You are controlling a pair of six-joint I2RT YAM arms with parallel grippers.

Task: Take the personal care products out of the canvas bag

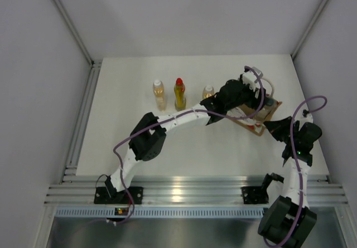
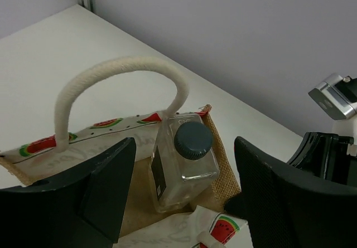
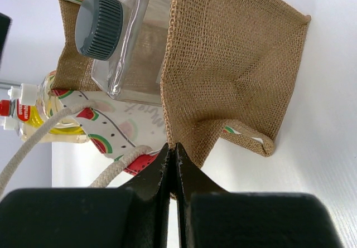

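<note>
**Item 1, right gripper** (image 3: 170,150): nearest the bases, at 3 o'clock from the table's centre. The jaws are closed tip to tip. The hem of the bag's burlap side runs right into the tips, so they appear to pinch it.

**Item 2, canvas bag** (image 3: 234,64): on the white table (image 1: 167,153), at 3 o'clock from centre. It has tan burlap sides and a white panel printed with red watermelon slices. One looped white rope handle (image 2: 117,69) arches up at 10 o'clock of the bottle inside.

**Item 3, left gripper** (image 2: 185,145): over the bag's mouth at the end of the long reaching arm. The jaws are open, one finger at 9 o'clock and one at 3 o'clock of the clear bottle. There is visible space on both sides and neither pad touches it.

**Item 4, clear bottle** (image 2: 184,170): square-shouldered with a dark grey ribbed cap. It is inside the bag with burlap behind it, cap end pointing towards the left wrist camera.

**Item 5, first amber bottle** (image 1: 159,93): white cap, upright on the table at 11 o'clock from centre, out of the bag.

**Item 6, yellow bottle** (image 1: 179,93): red cap, upright, just beside item 5 at its 3 o'clock.

**Item 7, second amber bottle** (image 1: 208,92): next along at 3 o'clock, between the yellow bottle and the bag. Its lower part is hidden behind the left arm.
</note>
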